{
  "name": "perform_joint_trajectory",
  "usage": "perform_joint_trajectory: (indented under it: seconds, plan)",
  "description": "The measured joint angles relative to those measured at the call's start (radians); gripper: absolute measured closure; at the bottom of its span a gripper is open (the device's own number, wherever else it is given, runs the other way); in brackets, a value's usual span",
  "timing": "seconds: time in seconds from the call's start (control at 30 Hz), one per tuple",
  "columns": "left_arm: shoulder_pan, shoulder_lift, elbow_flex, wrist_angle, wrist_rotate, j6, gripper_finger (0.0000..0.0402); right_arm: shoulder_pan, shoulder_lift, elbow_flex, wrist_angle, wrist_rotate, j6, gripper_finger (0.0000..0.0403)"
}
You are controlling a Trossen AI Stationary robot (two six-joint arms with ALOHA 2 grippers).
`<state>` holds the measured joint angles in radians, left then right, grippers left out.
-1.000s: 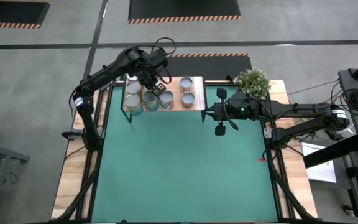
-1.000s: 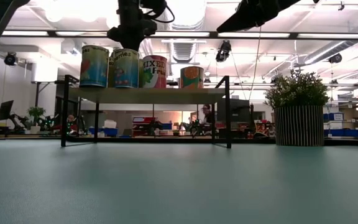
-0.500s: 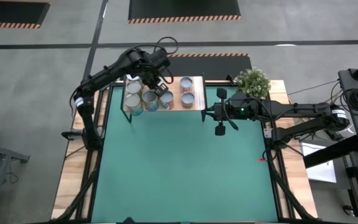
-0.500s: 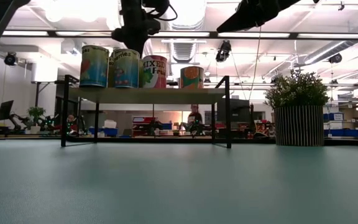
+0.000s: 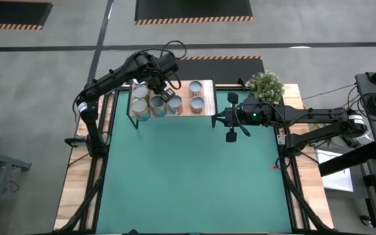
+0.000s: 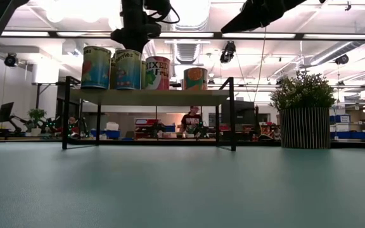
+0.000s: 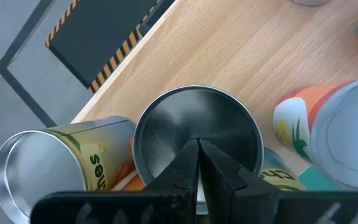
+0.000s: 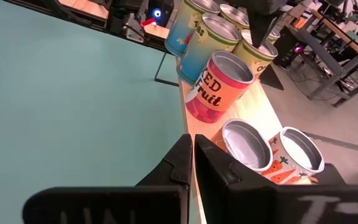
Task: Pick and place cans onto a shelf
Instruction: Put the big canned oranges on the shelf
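Several cans stand upright on the light wooden shelf, which stands on thin black legs at the table's far side. My left gripper is shut and points steeply down over a silvery-topped can in the shelf's left group. My right gripper is shut and hangs in the air just off the shelf's right end, nearly level and pointing toward the shelf. From there I see the reddish fruit can and two orange cans. My left gripper's shut fingertips stand over the middle of the can's round silvery top, coming from above. Whether they touch the lid I cannot tell. The can stands upright on the shelf between its neighbours.
A potted green plant stands at the far right, beside the shelf's right end. The green mat stretches from the shelf to the near edge. A person shows in the room beyond the table.
Both arms have kept still. The person in the room beyond has walked toward the left.
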<state>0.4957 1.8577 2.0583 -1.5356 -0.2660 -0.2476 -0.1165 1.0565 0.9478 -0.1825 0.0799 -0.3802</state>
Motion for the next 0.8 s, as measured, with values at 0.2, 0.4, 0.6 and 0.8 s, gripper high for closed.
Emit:
perform_joint_trajectory:
  seconds: [0.2,0.4,0.6,0.8]
  plan:
    - [0.0,0.005,0.023,-0.022,0.006,-0.006,0.0401,0.0,0.0,0.0,0.0,0.0,0.002,0.0394]
    - [0.0,0.005,0.022,-0.039,-0.011,-0.014,0.0401,0.0,0.0,0.0,0.0,0.0,0.002,0.0394]
    - [0.0,0.004,0.021,-0.038,-0.012,-0.02,0.0401,0.0,0.0,0.0,0.0,0.0,0.002,0.0394]
    - [0.0,0.003,0.021,-0.037,-0.013,-0.021,0.0401,0.0,0.0,0.0,0.0,0.0,0.002,0.0394]
